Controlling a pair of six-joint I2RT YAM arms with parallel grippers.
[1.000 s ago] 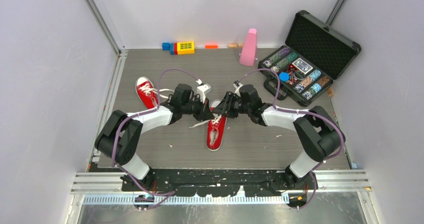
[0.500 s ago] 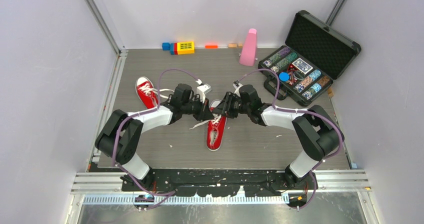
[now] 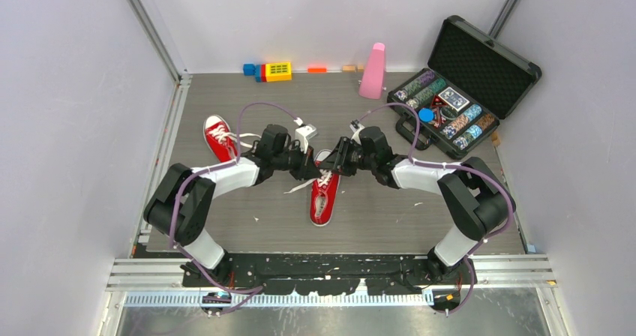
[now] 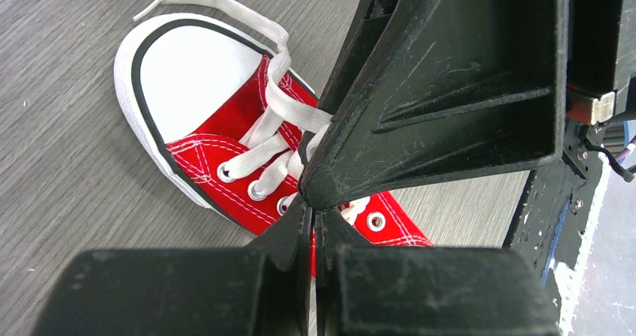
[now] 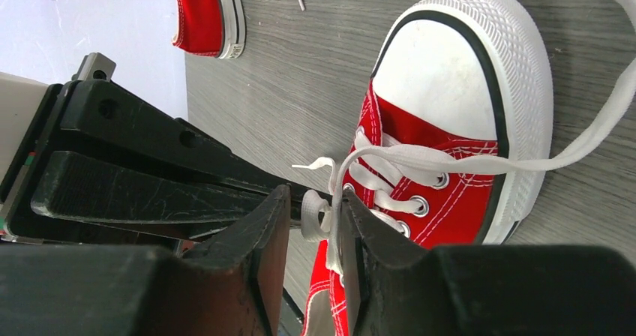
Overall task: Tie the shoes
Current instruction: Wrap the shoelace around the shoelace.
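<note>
Top external view gave us one shoe (image 3: 323,197) at the middle of the worktop (image 3: 420,216), its long axis running near to far with the toe pointing away from the arm bases. The second shoe (image 3: 219,137) lay well apart to the far left. Both arms met over the laced part from either side, neither nearer than the other. From the right wrist we saw the right end effector (image 5: 315,205) partly open, with a loose lace (image 5: 331,220) hanging in the gap between its jaws, not yet pinched as far as we could judge. The left end effector (image 4: 313,220) was clenched tight just beside that strand; whether it gripped any lace we could not tell. We judged that the coming move turned on the right jaws closing squarely across that strand.
</note>
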